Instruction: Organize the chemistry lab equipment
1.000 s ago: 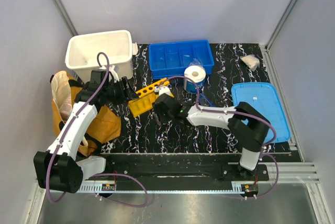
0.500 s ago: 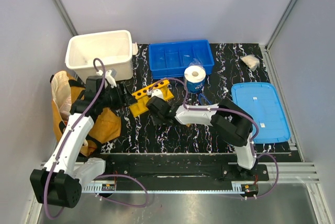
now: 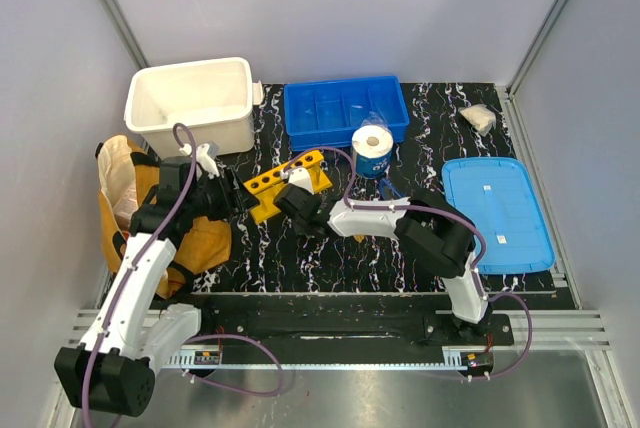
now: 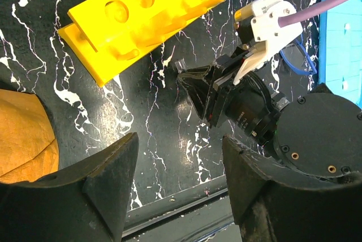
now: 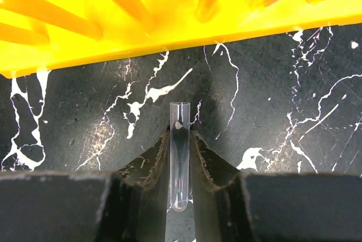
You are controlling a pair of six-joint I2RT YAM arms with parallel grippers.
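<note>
White paper roll (image 3: 373, 144), tan bag (image 3: 205, 238)

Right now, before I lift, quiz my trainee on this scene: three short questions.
1. True or false: the left hand grips the yellow rack.
2. The paper roll stands closest to: A white tub, B blue compartment tray, C blue lid.
3. What does the right hand pinch?
Key: 1 false, it hangs open, off the rack; 2 B; 3 a clear test tube.
</note>
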